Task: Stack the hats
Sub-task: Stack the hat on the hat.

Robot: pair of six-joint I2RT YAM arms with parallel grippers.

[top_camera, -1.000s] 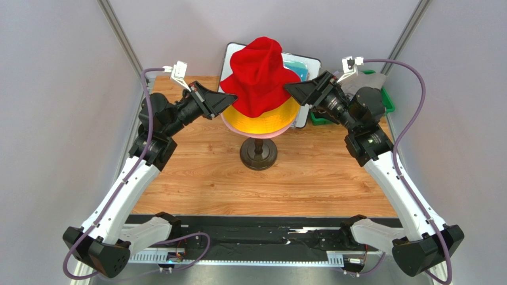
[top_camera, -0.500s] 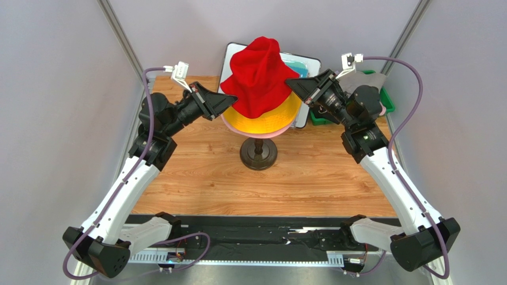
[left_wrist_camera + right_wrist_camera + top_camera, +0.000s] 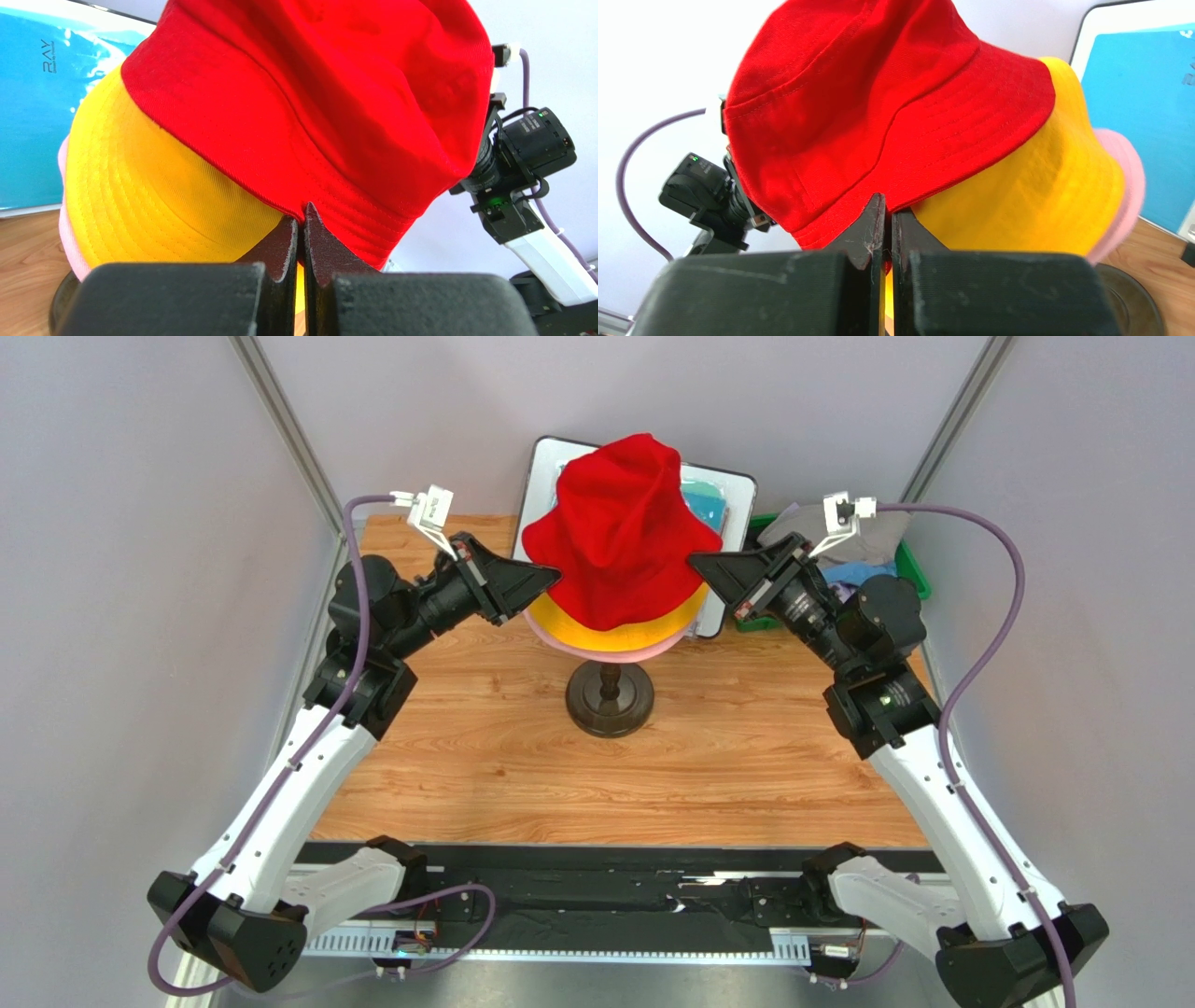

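Note:
A red hat (image 3: 617, 525) sits tilted on top of an orange-yellow hat (image 3: 617, 633), which covers a pink hat (image 3: 550, 639); only the pink rim shows. The stack rests on a stand with a dark round base (image 3: 610, 697). My left gripper (image 3: 554, 583) is shut on the red hat's left brim, as the left wrist view shows with its gripper (image 3: 302, 212) pinching the red hat (image 3: 316, 105) next to the yellow hat (image 3: 154, 196). My right gripper (image 3: 697, 564) is shut on the right brim; in its wrist view the gripper (image 3: 887, 204) bites the red hat (image 3: 878, 105).
A teal sheet in a white frame (image 3: 718, 487) lies behind the stand. A green bin (image 3: 915, 571) at the back right holds more cloth, grey (image 3: 802, 520) and blue (image 3: 850, 571). Grey walls close in both sides of the wooden table (image 3: 477, 756).
The right gripper has shut on the red hat's right brim, and that arm has drawn back a little. The red hat is stretched wider and sits lower over the yellow hat.

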